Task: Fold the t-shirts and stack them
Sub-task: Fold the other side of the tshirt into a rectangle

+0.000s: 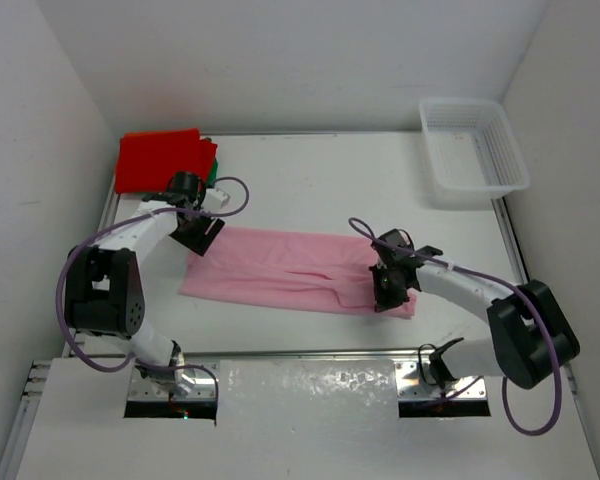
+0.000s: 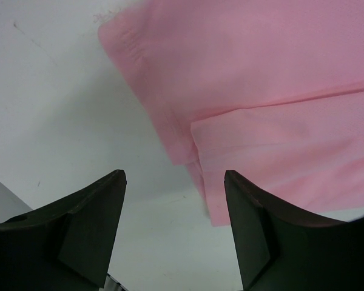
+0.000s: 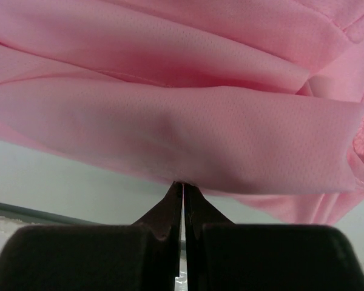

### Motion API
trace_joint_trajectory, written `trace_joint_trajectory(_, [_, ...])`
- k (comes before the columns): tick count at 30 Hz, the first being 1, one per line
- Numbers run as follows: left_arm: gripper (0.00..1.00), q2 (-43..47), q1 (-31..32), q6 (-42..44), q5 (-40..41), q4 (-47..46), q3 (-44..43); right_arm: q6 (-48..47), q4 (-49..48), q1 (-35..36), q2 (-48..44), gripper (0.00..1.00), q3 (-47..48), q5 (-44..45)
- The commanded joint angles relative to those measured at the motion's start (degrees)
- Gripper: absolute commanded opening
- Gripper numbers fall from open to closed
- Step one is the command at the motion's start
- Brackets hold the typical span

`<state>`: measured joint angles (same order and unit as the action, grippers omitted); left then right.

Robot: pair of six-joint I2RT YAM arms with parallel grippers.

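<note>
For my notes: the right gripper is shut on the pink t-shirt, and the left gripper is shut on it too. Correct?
No. The left gripper is open and holds nothing, as the left wrist view shows. The right gripper is shut on the pink t-shirt.

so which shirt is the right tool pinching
The light pink t-shirt, laid flat in the middle; the right tool is shut on its edge. The red t-shirt and the green one peeking out beside it sit piled at the back-left corner, untouched.

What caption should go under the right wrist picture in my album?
The right claw pinches shut on the edge of the pink shirt.
</note>
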<state>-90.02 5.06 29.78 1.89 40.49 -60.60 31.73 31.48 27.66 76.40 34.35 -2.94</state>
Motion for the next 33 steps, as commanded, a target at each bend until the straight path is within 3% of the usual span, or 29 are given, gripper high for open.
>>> trace_joint_trajectory(1, [0.64,0.72,-0.40,-0.34,1.10,-1.82,-0.31,0.80,-2.39,0.73,1.64,0.00,2.39,1.18])
trace_joint_trajectory(19, [0.64,-0.77,-0.40,-0.07,2.07,-2.17,-0.31,-7.11,-0.55,0.20,17.02,0.00,19.17,6.89])
trace_joint_trajectory(27, [0.64,-0.60,-0.14,0.36,-0.30,-1.21,-4.51,-11.42,-0.55,-4.71,26.50,0.00,28.92,5.85])
trace_joint_trajectory(31, [0.64,1.24,3.54,1.94,-4.34,0.55,-8.73,-12.91,-0.64,-8.67,28.18,0.00,32.79,3.47])
trace_joint_trajectory(33, [0.62,2.74,8.72,4.22,-7.23,1.52,-11.28,-13.44,0.68,-11.04,28.54,0.00,36.55,2.86])
